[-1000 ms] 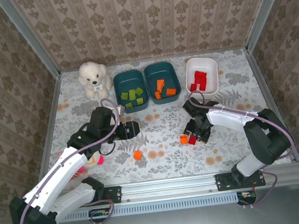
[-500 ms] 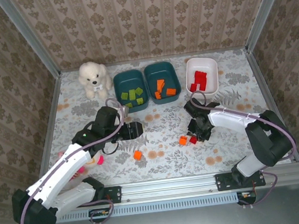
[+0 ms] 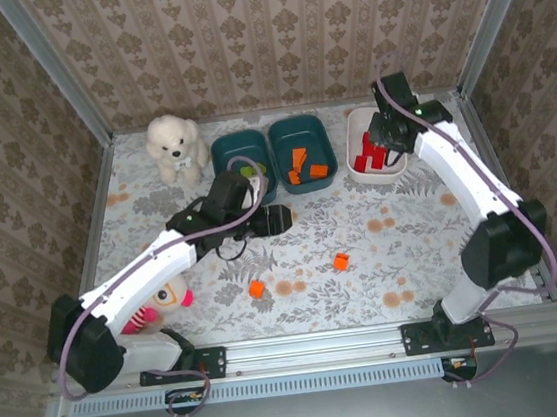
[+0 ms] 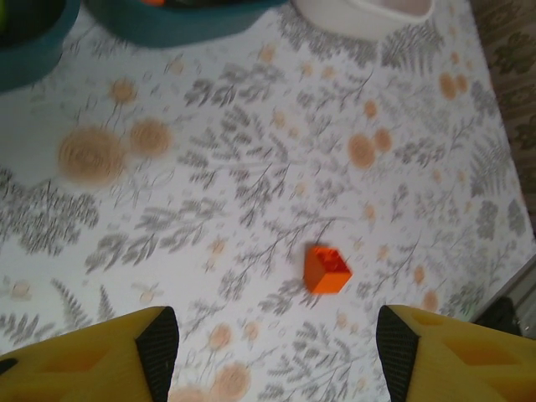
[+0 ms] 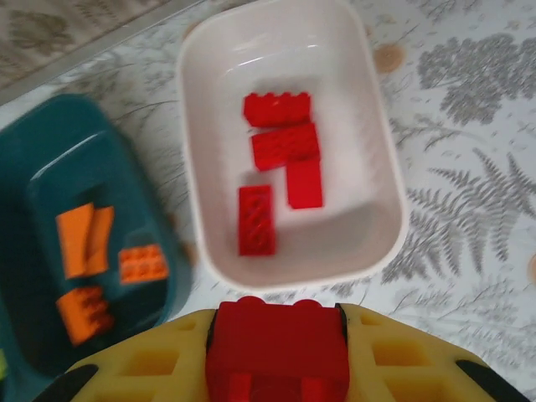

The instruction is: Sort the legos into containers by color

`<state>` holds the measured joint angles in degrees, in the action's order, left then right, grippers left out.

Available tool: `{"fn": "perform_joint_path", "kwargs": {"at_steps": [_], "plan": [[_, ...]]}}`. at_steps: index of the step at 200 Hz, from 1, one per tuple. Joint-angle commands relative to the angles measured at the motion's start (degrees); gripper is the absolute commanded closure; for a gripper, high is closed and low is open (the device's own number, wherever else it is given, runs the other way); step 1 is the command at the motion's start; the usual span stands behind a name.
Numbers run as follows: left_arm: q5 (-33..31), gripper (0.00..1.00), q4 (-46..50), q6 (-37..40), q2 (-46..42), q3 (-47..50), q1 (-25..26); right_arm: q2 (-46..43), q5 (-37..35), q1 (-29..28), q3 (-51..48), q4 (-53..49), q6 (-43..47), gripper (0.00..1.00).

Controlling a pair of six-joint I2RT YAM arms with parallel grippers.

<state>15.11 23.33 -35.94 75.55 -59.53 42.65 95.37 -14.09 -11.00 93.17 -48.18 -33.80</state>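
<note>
Lower centre, top view: left orange brick (image 3: 256,288) and right orange brick (image 3: 341,261), loose on the table (image 3: 415,253). Mid frame: left claw (image 3: 278,219), jaws wide and empty (the right orange brick lies ahead of them in its wrist view). Upper right: right claw (image 3: 380,145), clamped on a red brick (image 5: 278,347), above the white tub (image 3: 353,140) of red bricks; to its left, the orange tub (image 3: 299,119), then the green tub (image 3: 235,136).
</note>
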Motion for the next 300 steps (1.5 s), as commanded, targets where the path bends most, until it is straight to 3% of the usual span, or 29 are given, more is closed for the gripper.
{"fn": "perform_joint_path", "kwargs": {"at_steps": [1, 70, 143, 168, 233, 300], "plan": [[1.5, 0.33, -2.7, 0.7, 3.3, -5.7, -0.9, 7.8, -4.2, 1.4, 3.8, -3.9, 5.8, 0.71], [2.8, 0.33, -0.9, 2.4, 6.2, -11.3, -4.1, 28.7, -5.2, 4.1, 17.3, -9.0, 7.4, 0.71], [2.8, 0.33, -1.4, 1.6, 6.0, -10.0, -6.2, 38.4, -11.4, 4.9, 26.0, -12.6, 10.3, 0.70], [3.0, 0.33, -1.4, 1.6, 6.1, -9.9, -6.9, 39.5, -11.2, 5.0, 26.6, -11.9, 10.9, 0.66], [3.3, 0.33, 0.9, 2.6, 5.3, -8.7, -8.2, 40.1, -8.6, 5.0, 28.7, -12.7, 10.3, 0.44], [4.1, 0.33, 4.6, 5.0, 2.3, -6.1, -9.7, 29.9, -5.9, 3.1, 27.2, -10.5, 8.9, 0.41]]}}
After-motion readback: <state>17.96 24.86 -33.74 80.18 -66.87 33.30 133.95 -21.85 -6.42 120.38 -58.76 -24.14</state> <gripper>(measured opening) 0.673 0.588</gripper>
